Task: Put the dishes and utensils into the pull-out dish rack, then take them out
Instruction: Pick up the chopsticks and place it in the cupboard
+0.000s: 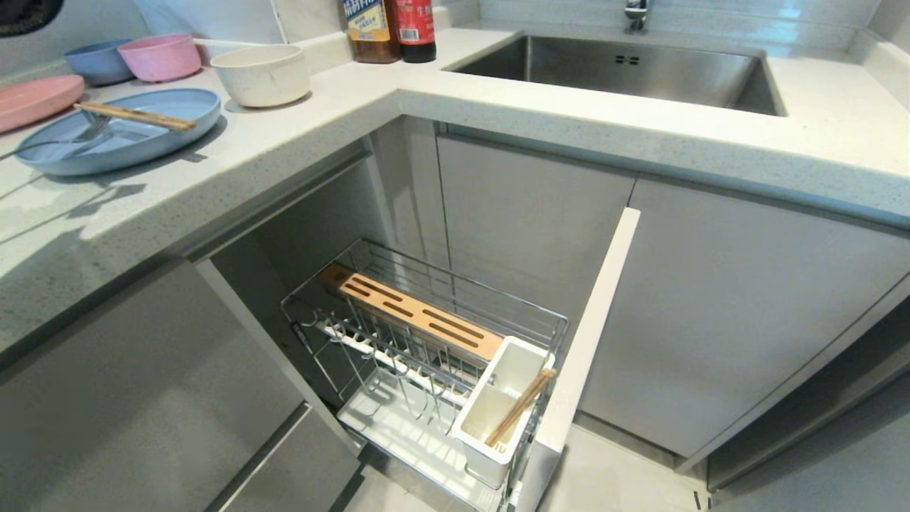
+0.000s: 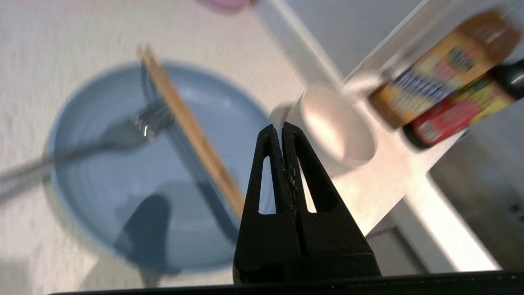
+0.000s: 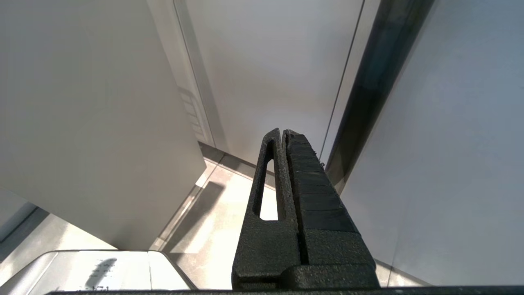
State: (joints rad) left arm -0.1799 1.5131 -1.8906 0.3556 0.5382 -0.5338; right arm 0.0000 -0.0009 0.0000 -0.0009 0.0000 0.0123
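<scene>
The light-blue plate (image 1: 121, 135) sits on the counter at the left, with light-wood chopsticks (image 1: 135, 116) and a silver fork (image 1: 89, 131) lying on it. An off-white bowl (image 1: 261, 75) stands just behind it. The pull-out dish rack (image 1: 426, 355) is drawn out below the counter. More chopsticks (image 1: 521, 407) lean in its white utensil holder (image 1: 498, 409). My left gripper (image 2: 281, 127) is shut and empty. It points toward the plate (image 2: 123, 184) and the bowl (image 2: 335, 127). My right gripper (image 3: 282, 132) is shut and empty, low beside the cabinet fronts. Neither gripper shows in the head view.
A pink bowl (image 1: 160, 57), a blue bowl (image 1: 99, 62) and a pink plate (image 1: 35, 99) stand at the counter's far left. Two bottles (image 1: 389, 28) stand by the steel sink (image 1: 625, 71). The rack's pale front panel (image 1: 590, 334) juts out beside the wooden strip (image 1: 416, 313).
</scene>
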